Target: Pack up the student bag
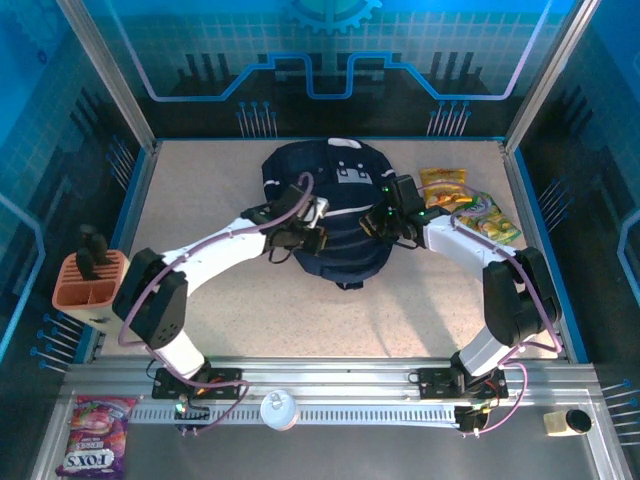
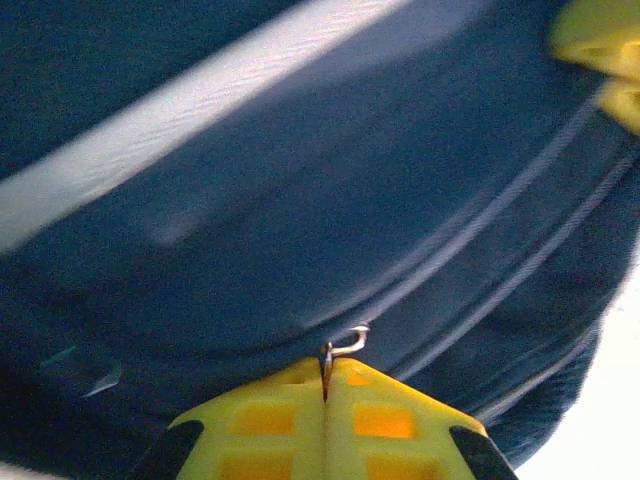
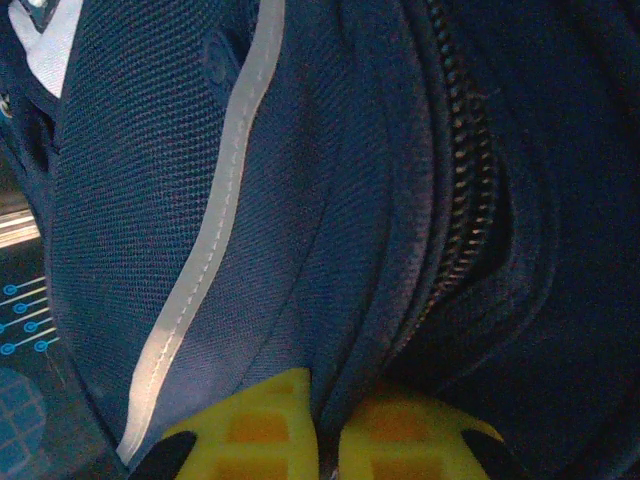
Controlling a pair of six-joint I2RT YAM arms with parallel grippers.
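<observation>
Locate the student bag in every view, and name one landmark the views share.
Top external: student bag at the centre of the table, between both arms.
Left wrist: navy fabric above the left gripper, which pinches a metal zip pull; grey-white trim crosses upper left.
Right wrist: fabric across the frame, trim left, zip right.
Shared landmark: the grey-white trim, in both wrist views.

This is a robotics lab test cell. A speckled table [image 1: 250,310] sits inside an enclosure of metal frame posts [image 1: 105,70] and clear wall panels [image 1: 330,60], printed with blue circuit-and-gear graphics, on the left, far and right sides. Two white robot arms [image 1: 215,250] are bolted to an aluminium rail [image 1: 340,375] at the near edge. Everyday items lie about: the student bag [image 1: 340,250] in the middle, snack packets [image 1: 470,205] at the far right, an orange holder [image 1: 90,285] at the left.
</observation>
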